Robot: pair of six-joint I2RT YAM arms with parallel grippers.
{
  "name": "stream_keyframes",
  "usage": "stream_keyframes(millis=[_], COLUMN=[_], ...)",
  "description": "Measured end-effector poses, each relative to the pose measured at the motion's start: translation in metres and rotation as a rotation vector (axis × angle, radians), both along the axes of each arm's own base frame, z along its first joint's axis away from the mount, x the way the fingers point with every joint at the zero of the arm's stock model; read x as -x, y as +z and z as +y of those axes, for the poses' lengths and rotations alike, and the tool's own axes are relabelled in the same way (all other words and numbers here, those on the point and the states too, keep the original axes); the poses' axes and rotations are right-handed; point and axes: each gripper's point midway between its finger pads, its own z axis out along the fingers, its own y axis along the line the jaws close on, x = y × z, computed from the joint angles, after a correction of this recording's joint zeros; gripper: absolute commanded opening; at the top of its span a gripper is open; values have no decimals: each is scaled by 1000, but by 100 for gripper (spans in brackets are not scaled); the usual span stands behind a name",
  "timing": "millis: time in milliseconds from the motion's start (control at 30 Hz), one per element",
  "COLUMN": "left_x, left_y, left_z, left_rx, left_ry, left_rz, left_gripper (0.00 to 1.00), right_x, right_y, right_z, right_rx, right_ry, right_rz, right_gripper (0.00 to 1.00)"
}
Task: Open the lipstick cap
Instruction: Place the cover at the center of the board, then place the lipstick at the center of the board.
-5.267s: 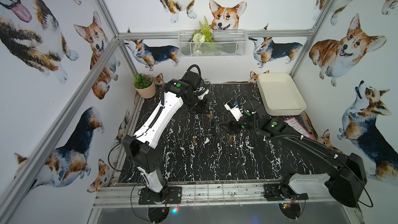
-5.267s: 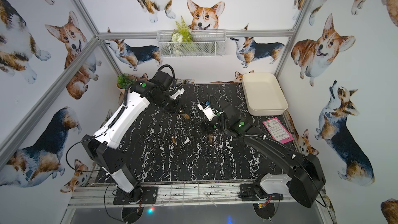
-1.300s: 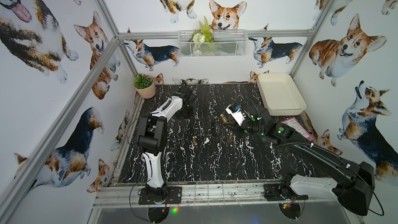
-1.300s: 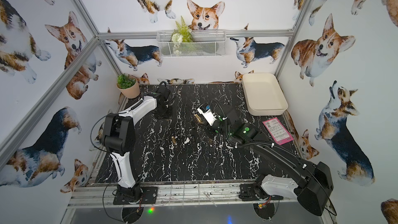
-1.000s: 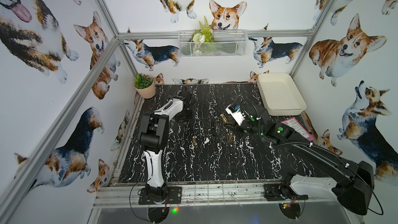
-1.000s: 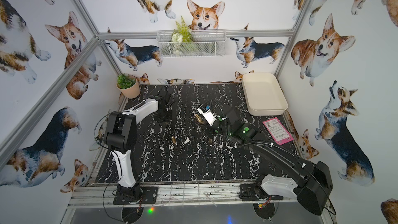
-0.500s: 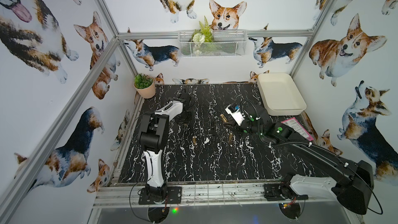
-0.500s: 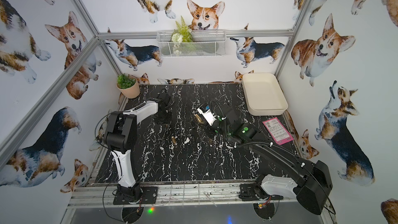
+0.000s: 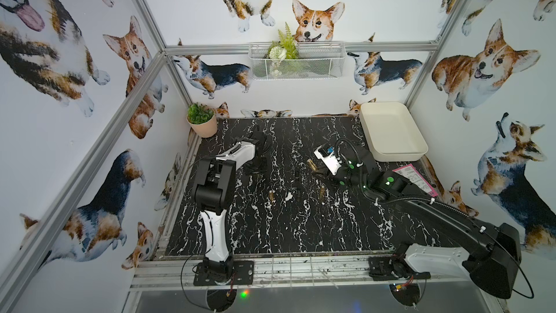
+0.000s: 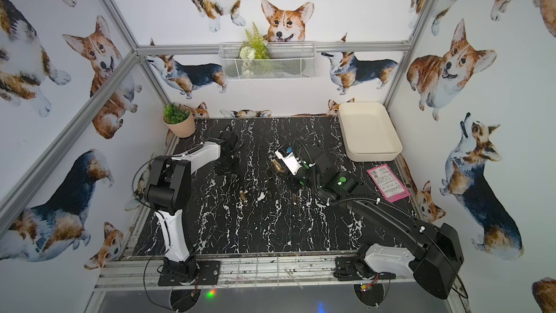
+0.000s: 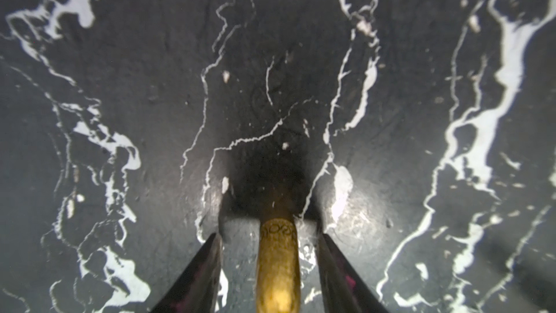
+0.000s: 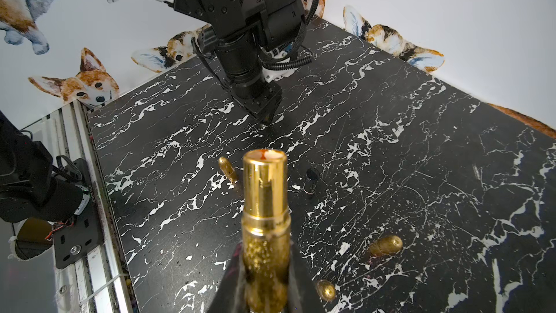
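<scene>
The lipstick [image 12: 264,206], a gold tube with its cap off and a trace of red at its open end, sticks out of my right gripper [image 12: 266,254], which is shut on its glittery base. Both top views show it raised over the table's middle, the lipstick [image 9: 311,164] and lipstick [image 10: 276,165] pointing left. The gold lipstick cap [image 11: 278,266] lies between the fingers of my left gripper [image 11: 270,236], which is open with a gap on each side. That left gripper [image 9: 255,173] is down at the black marble table, back left, and hides the cap from above.
Small gold pieces [image 9: 271,195] [image 9: 321,191] and a black cap [image 12: 311,180] lie loose mid-table. A white tray [image 9: 391,133] stands back right with a pink card [image 9: 415,179] in front of it. A potted plant [image 9: 201,121] fills the back left corner.
My left gripper has opened and let go of the gold cap at the table. The right gripper still holds the lipstick in about the same place.
</scene>
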Motion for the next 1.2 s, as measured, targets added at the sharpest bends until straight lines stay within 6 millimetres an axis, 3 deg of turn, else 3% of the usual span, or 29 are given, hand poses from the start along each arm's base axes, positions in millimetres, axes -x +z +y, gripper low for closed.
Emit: stream_keyframes(millis=[200,467,600,800,1000,1200], left_x=[-2,18,32,59,84,99], left_y=[54,134,171,201,216,230], left_z=[-2,-39,-69,-108,-137,-153], left_rx=[44,289,478,681,820,887], left_ry=[1,-86,-163,-285,-377,-441], left_rz=[-98,-222,-257,-232,-187,-169], left_gripper=[56,61,60,60,59,59], right_x=[-3,-7,-12,-15,-17,-17], right_y=[0,-12,-14,-20,-29,-35], right_z=[-2,2,8,13,16,23], right_rx=[7,30,30,35,43,45], right_ry=[-19,-19,-16,-12,-20,-6], right_rz=[-9,14,17,27,58,75], right_gripper=[0,0,0,0,0,0])
